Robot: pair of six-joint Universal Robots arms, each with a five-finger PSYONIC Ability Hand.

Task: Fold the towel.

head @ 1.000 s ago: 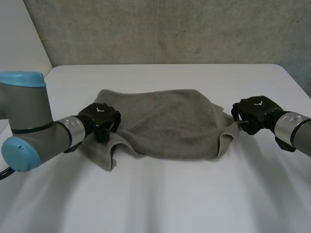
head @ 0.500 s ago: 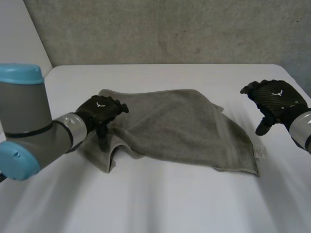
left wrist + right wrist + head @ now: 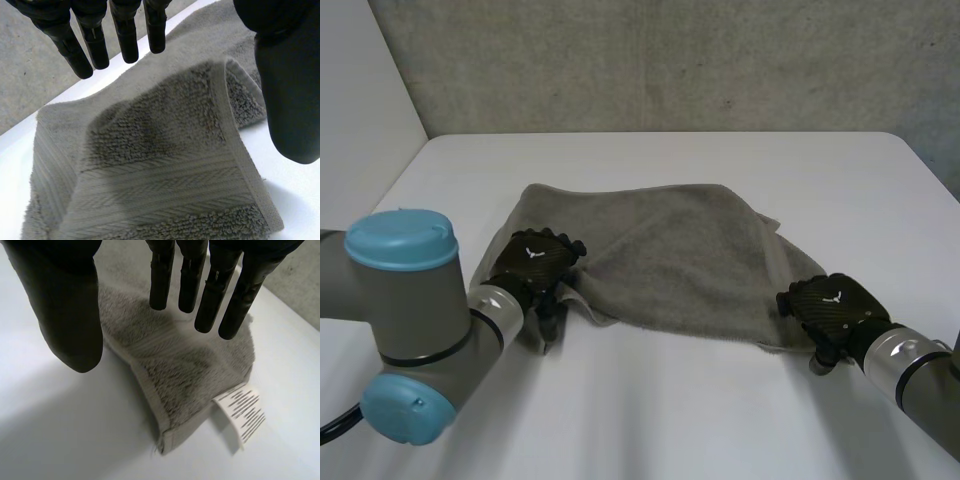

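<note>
One grey towel (image 3: pixel 670 255) is lying rumpled on the white tabletop (image 3: pixel 660 420), with two hands hovering over its near corners.

The left hand (image 3: pixel 532 262) is hanging over the near left corner, which is lying doubled over under its palm. Its fingers (image 3: pixel 90 40) are straight and well apart from the thumb, holding nothing. The right hand (image 3: pixel 830 308) is likewise spread and empty, with the other near corner sitting just below its fingertips and one white label (image 3: pixel 245 407) sticking out beside it. As I judge it, the left hand could be catching only the upper layer of that doubled corner, and the right could be pinching the label alone. Either way one side would be slipping free and the fold coming out skewed.
</note>
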